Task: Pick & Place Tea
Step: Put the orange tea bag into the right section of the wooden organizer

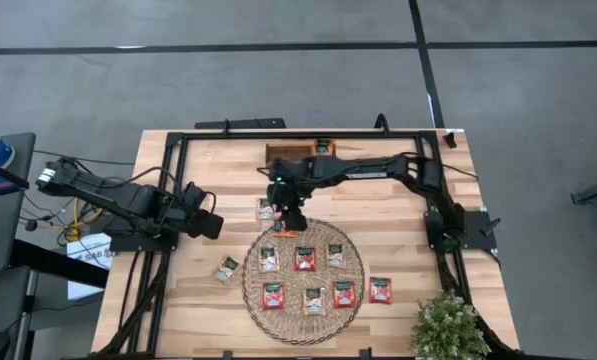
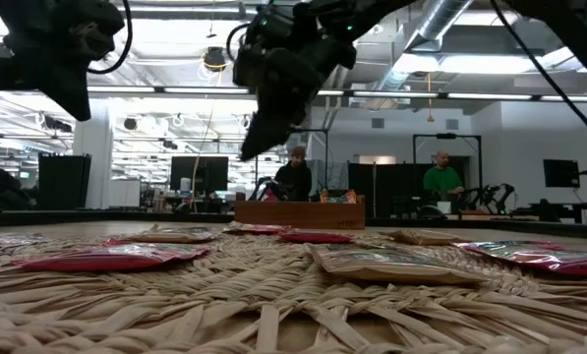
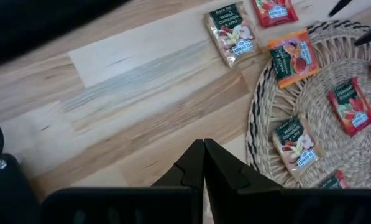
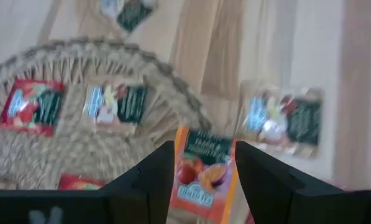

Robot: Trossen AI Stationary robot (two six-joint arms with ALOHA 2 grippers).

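- High view: my right gripper (image 1: 289,222) hangs over the far rim of the woven mat (image 1: 303,320), fingers part open above an orange tea sachet (image 4: 202,172), which lies below them.
- My left gripper (image 1: 211,224) waits left of the mat, off it, fingers pressed together on nothing.
- Six other sachets lie on the mat, e.g. a red one (image 1: 305,258) near its middle.
- Off the mat: cream sachet (image 1: 226,268) just left, red sachet (image 1: 380,290) just right, another cream one (image 1: 266,208) by the far rim.
- Wooden tray (image 1: 288,152) beyond the mat.
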